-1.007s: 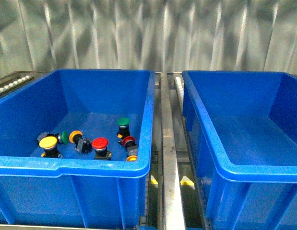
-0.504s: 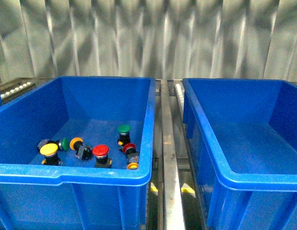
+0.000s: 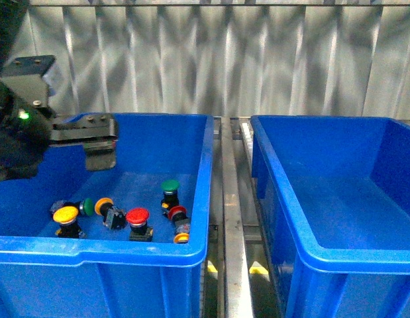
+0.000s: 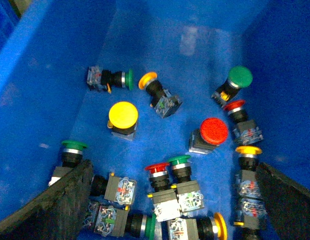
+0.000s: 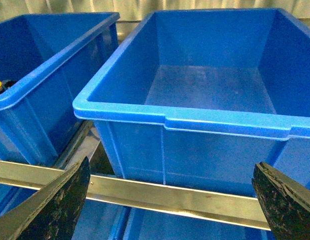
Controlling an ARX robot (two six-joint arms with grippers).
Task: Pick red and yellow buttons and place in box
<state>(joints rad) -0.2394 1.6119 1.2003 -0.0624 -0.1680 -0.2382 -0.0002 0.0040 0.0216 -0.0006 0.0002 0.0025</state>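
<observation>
The left jaws stand wide open and hold nothing: in the left wrist view one dark finger (image 4: pixel 59 200) is at the lower left corner and the other at the lower right corner, with the buttons spread on the box floor in the middle of the frame. In the front view the left arm (image 3: pixel 79 129) is at the upper left, above the left box (image 3: pixel 125 246). On its floor, from left to right, I see a yellow button (image 3: pixel 65 214) upright, a green button (image 3: pixel 88 207) on its side, a red button (image 3: pixel 138 216) upright, and a second red button (image 3: pixel 177 212) near the right wall. A metal rail (image 3: pixel 232 225) separates this box from the right box (image 3: pixel 337 255). The right jaws are wide open too, framing the right box in the right wrist view.
</observation>
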